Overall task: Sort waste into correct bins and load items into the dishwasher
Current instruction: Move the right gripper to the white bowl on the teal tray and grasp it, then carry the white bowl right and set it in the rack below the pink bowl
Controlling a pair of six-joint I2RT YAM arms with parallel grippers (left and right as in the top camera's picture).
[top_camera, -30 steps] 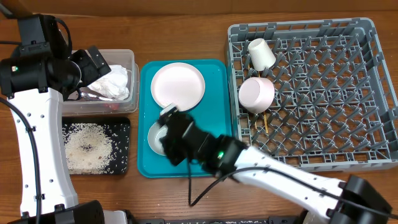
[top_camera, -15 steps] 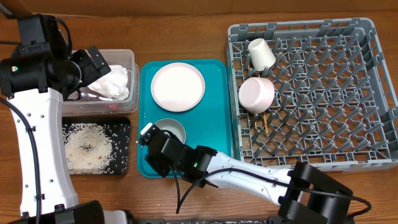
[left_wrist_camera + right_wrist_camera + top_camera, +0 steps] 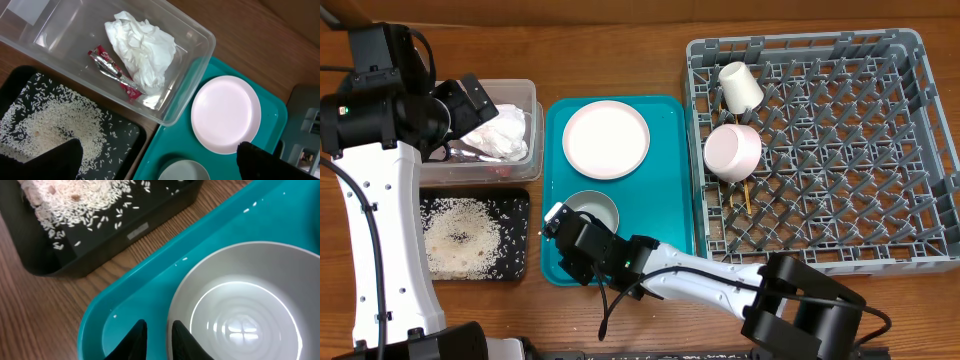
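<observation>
A whitish bowl sits on the teal tray in front of the pale-pink plate. My right gripper is low at the bowl's front-left rim. In the right wrist view its fingers are a little apart, one over the rim of the bowl, one outside it. My left gripper is open and empty above the clear tub, which holds the napkin and red wrapper. Rice lies in the black tray. The grey rack holds the cup, a second bowl and the chopsticks.
The teal tray's raised wall runs close beside my right fingers, and the black tray lies just beyond it. The rack's wall stands right of the tray. Bare wood shows along the table's front edge.
My right gripper has moved from above the bowl to the tray's front-left and sits at the bowl's rim. The bowl is uncovered. My left arm has not moved.
</observation>
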